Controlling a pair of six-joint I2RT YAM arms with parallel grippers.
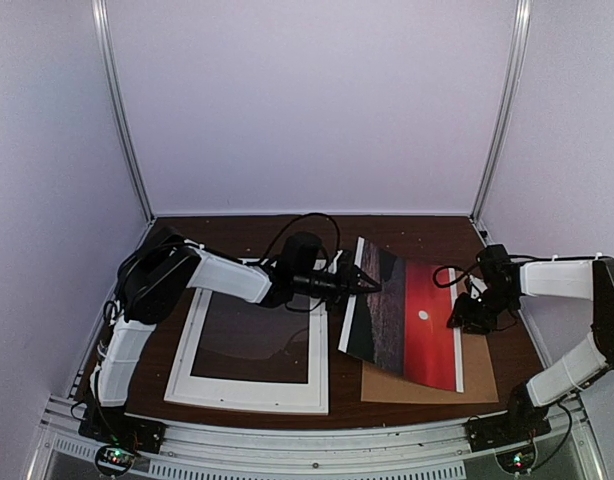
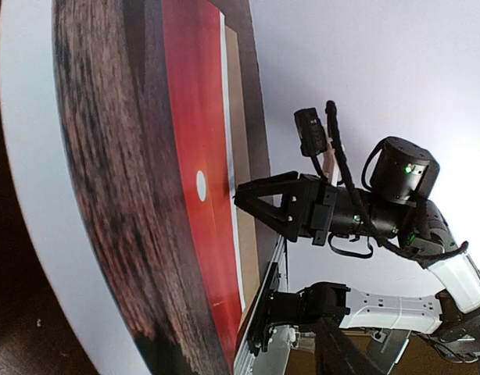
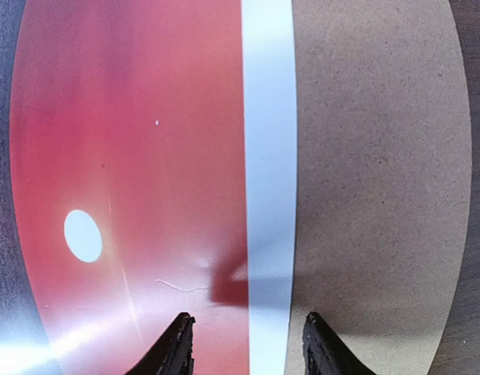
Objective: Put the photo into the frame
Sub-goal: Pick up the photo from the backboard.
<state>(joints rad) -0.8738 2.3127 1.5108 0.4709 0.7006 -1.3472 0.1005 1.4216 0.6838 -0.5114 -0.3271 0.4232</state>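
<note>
The photo (image 1: 407, 318), a red sunset with a small white sun, lies tilted over a brown backing board (image 1: 427, 388), with its left edge raised. My left gripper (image 1: 367, 280) is at the photo's upper left corner, fingers spread in a V around the edge. The left wrist view sees the photo (image 2: 146, 195) up close and one of its own fingers. My right gripper (image 1: 457, 318) hovers over the photo's right border (image 3: 267, 156), and its jaws (image 3: 246, 316) stand apart with nothing between them. The white frame (image 1: 247, 394) lies flat to the left of the photo.
The backing board (image 3: 381, 156) sits on the dark wood table (image 1: 287, 228). A metal rail (image 1: 317, 445) runs along the near edge by the arm bases. White walls close in the back and sides. The right arm (image 2: 365, 211) reaches in opposite the left wrist camera.
</note>
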